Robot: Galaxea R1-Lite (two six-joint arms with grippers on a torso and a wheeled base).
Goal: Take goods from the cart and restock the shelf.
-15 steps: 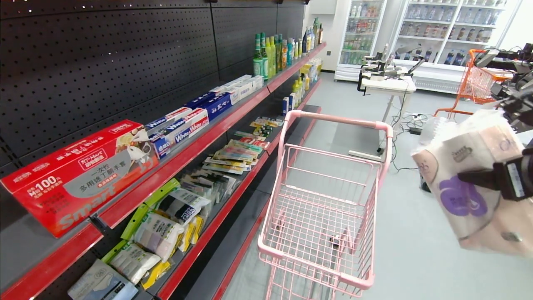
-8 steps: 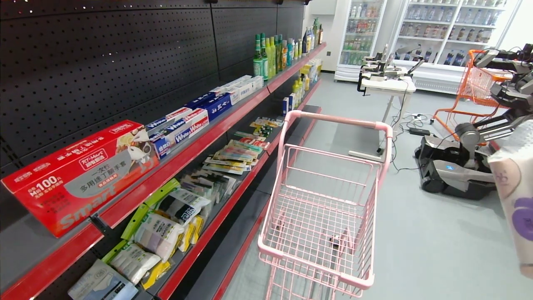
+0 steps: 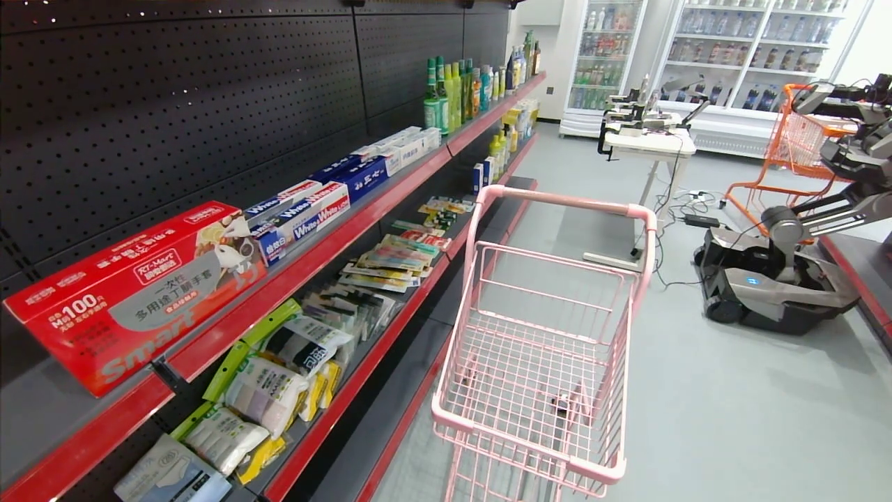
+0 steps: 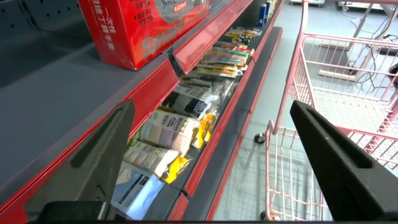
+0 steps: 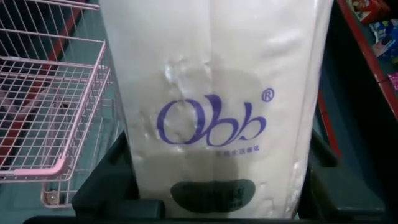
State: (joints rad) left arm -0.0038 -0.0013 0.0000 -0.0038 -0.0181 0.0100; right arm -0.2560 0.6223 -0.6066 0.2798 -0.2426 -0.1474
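Right tool (image 5: 217,190) pinching white tissue pack (image 5: 214,74), purple lettering on its wrap, near pink cart (image 3: 557,199) | left tool (image 4: 212,111) spread wide beside red-edged shelf (image 3: 293,268) | red box (image 3: 132,293) with white print on the shelf's top tier

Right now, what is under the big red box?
Under the red box is its shelf, and below that, soft white and yellow packets. The shelf above hides whatever lies farther back.

Bright, even store light; glare at fridges (image 3: 759,42); lower shelf (image 3: 348,390) shaded; head view edges bowed.
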